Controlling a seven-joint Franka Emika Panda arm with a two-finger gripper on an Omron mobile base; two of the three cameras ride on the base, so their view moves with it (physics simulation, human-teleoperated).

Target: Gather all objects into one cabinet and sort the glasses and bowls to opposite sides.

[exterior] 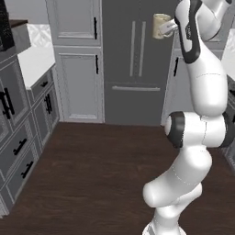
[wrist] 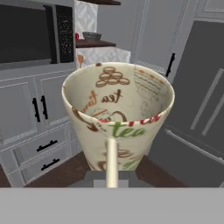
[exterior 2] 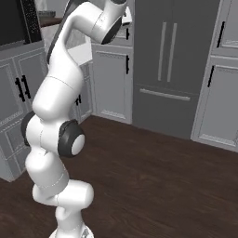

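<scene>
While the white arm stands tall over the dark wooden floor (exterior: 92,183), I see my pincer (exterior: 170,28) near the top of the left base view, right of centre, pressed together on the cream ceramic mug with a handle (exterior: 160,25), which it holds high in the air in front of the tall dark grey refrigerator doors (exterior: 133,59). In the hand view the mug (wrist: 117,116) takes up the middle of the frame, its open mouth turned toward the camera, brown and green tea lettering and red marks printed on its cream wall, and its handle running straight down to the bottom centre where the pincer (wrist: 111,179) pinches it; I cannot make out the fingertips themselves there. Behind the mug, at the upper left of the hand view, sits a black microwave (wrist: 35,33), and just to its right a short, thick dark-brown wooden wall shelf (wrist: 94,43) carries a wide dark grey bowl (wrist: 92,36), with a small red cup (wrist: 77,36) at the shelf's left end beside the microwave. Grey panelled cupboards with black handles (wrist: 39,109) fill the lower left of that view. In the right base view the arm's upper links curve across the top left, in front of the same grey cupboards.
</scene>
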